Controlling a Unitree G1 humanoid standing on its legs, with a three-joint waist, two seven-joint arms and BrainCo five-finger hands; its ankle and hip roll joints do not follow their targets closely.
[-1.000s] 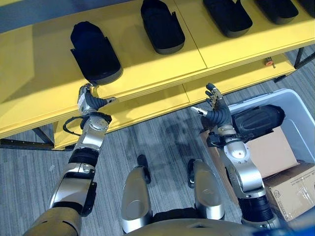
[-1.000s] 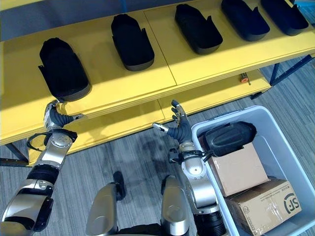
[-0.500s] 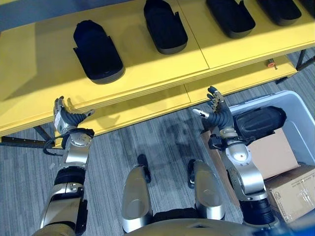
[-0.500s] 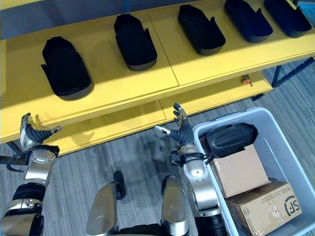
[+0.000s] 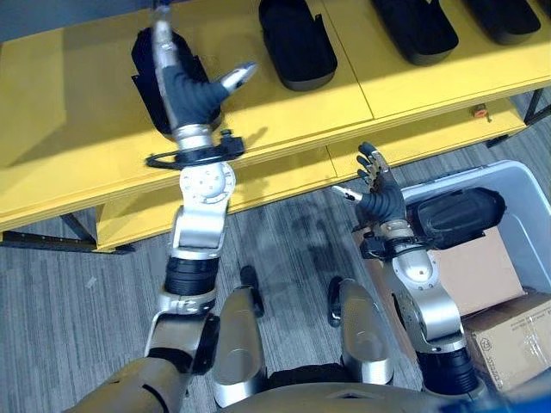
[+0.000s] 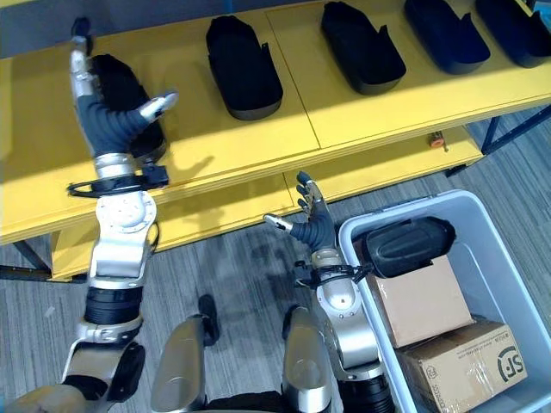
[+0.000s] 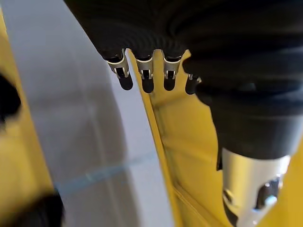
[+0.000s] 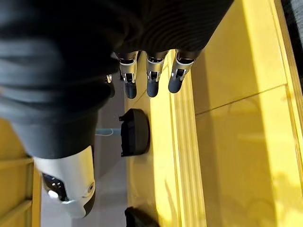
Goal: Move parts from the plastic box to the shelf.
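Since the earlier frame, left hand (image 6: 116,120) has risen over the shelf (image 6: 258,138), empty, fingers spread. Right hand (image 6: 308,225) hovers released beside the plastic box (image 6: 508,284). Five parts (image 6: 244,66) are shelved; one part (image 6: 403,244) remains boxed.

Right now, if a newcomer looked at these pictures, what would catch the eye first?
The yellow shelf with its row of black parts stands out first. The left hand is raised over the shelf before the leftmost part, fingers straight and empty. At the lower right, a grey box on the floor holds one more black part above cartons, with the open right hand beside it.
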